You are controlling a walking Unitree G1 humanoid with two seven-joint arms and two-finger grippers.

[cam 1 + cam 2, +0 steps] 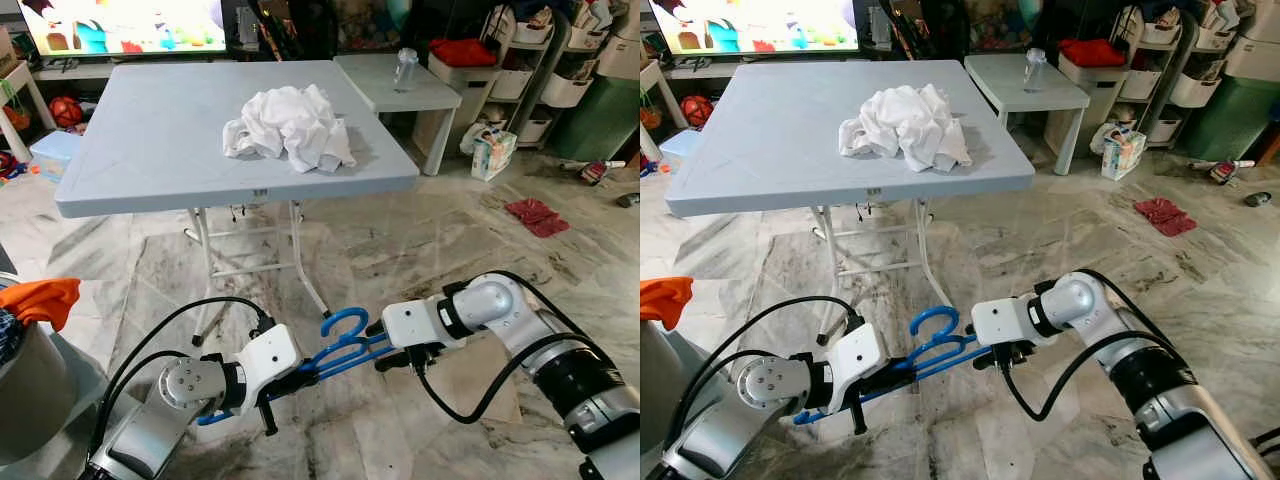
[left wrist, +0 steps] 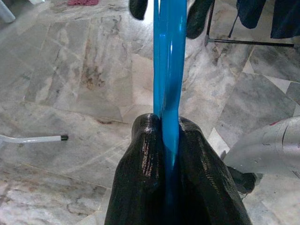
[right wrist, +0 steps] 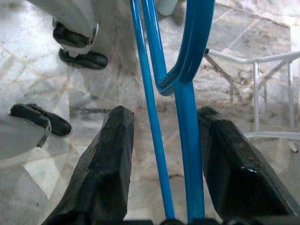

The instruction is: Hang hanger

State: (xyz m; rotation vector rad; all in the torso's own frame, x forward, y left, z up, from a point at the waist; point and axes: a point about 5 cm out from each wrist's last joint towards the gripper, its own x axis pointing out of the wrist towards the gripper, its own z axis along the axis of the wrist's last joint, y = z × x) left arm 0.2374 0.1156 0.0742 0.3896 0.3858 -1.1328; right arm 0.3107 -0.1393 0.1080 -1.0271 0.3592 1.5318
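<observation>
Big picture first: the marble floor [image 1: 430, 240] spreads wide, and the grey folding bench [image 1: 150, 140] stands at twelve o'clock from the robot, a crumpled white garment [image 1: 290, 128] heaped on its near right part. No rail or rack that I can pick out in the head views, so the hanging itself looks a good way off; I'd call the job early, with the blue hanger [image 1: 340, 345] merely in hand.

Down low, in front of the robot's chest, both arms meet over the floor. The left gripper [image 2: 169, 140] has its fingers clamped tight on the hanger's thin blue bars, gripping it firmly. The right gripper [image 3: 164, 154] comes in from three o'clock with its fingers spread either side of the bars, a gap showing on one side only, so it straddles the hanger without pinching it. The hook curls up between the two wrists, pointing toward the bench.

Looks like a hand-over or a regrip to me, and carrying it to a rail is all left to do.

Around the edges: a small white side table [image 1: 400, 85] at one o'clock with a clear bottle [image 1: 405, 68] on it, shelving with baskets [image 1: 545, 70] behind, a red cloth [image 1: 535, 215] on the floor at two o'clock, an orange cloth [image 1: 40, 300] on a bin at nine. The bench legs [image 1: 300, 255] sit straight ahead, the nearest obstacle.
</observation>
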